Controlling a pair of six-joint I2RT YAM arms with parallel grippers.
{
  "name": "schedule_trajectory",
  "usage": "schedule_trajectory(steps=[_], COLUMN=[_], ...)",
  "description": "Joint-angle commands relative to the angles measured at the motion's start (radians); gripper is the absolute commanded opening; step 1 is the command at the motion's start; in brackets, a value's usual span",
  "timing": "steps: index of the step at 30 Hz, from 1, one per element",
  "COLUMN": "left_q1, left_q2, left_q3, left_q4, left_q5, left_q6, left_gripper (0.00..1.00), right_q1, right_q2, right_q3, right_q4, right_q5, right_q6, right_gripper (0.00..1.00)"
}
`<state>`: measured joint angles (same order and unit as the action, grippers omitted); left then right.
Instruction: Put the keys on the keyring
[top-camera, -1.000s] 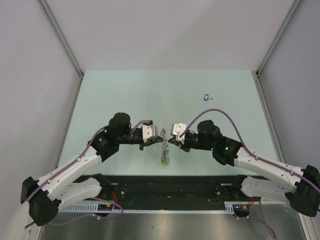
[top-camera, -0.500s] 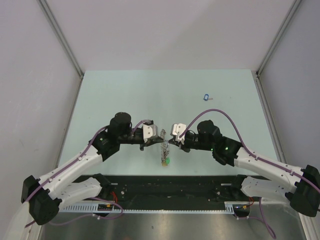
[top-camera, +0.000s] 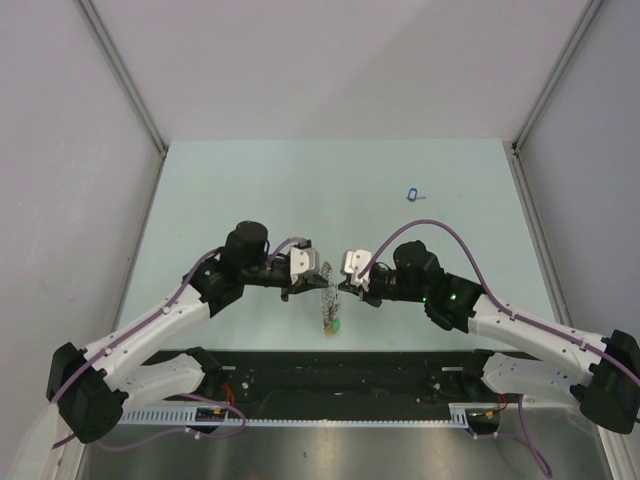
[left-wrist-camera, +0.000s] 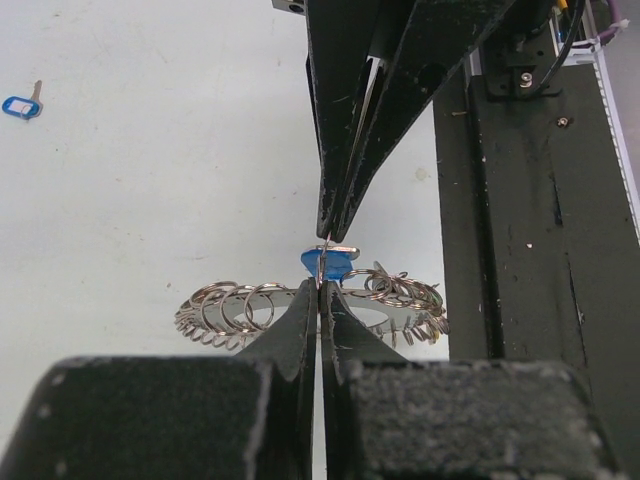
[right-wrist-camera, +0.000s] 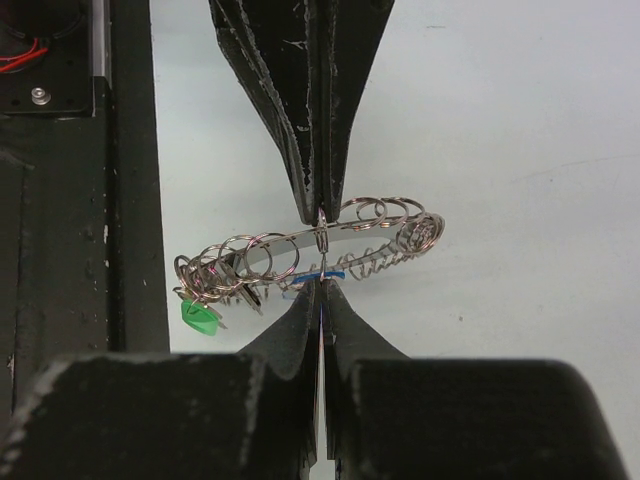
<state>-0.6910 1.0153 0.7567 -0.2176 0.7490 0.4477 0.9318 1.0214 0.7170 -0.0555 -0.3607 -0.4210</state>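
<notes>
- Trouble number one is the grip. The left end effector (left-wrist-camera: 320, 292) is pressed together on the edge of the keyring (left-wrist-camera: 240, 305). That's only a thin sliver of metal to hold, so any twist could pop the ring out and drop it on the bench (top-camera: 250, 190).
- The right end effector (right-wrist-camera: 320, 293) is pinched tight too, on a blue-tagged key (right-wrist-camera: 322, 271) by the look of it, hard up against the ring's band. I can't tell if it has the tag or the little loop. If it's the tag, the key could swivel.
- Both sets of tips meet nose to nose over the near middle of the bench, with the ring between them. There's basically no slack, so a small misalignment means fingers bumping, or the key's loop skating along the band instead of threading on.
- The ring is crowded with small loops, and a green tag (right-wrist-camera: 198, 313) dangles off its near end. I'd bet the new key snags on a neighbour rather than the band.
- If the arms pull apart too hard, the ring probably gets yanked from the left pinch.
- A second blue-tagged key (top-camera: 411, 194) lies far right on the bench, well apart from all this. A drop here means regrasping with more work waiting.
</notes>
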Motion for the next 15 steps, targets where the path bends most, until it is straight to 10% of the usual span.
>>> schedule_trajectory(steps=[1,15], left_q1=[0.001,0.001], left_q2=[0.008,0.022], left_q3=[0.052,0.058], left_q4=[0.017,0.024], left_q5=[0.072,0.034], left_q6=[0.032,0.008], left_gripper=[0.00,0.00], right_q1=[0.006,0.009], right_q2=[-0.023,-0.020], right_q3=[0.012,0.016], right_q4=[0.077,0.072], right_q5=[-0.072,-0.058], right_q6=[-0.010,-0.004], right_gripper=[0.00,0.00])
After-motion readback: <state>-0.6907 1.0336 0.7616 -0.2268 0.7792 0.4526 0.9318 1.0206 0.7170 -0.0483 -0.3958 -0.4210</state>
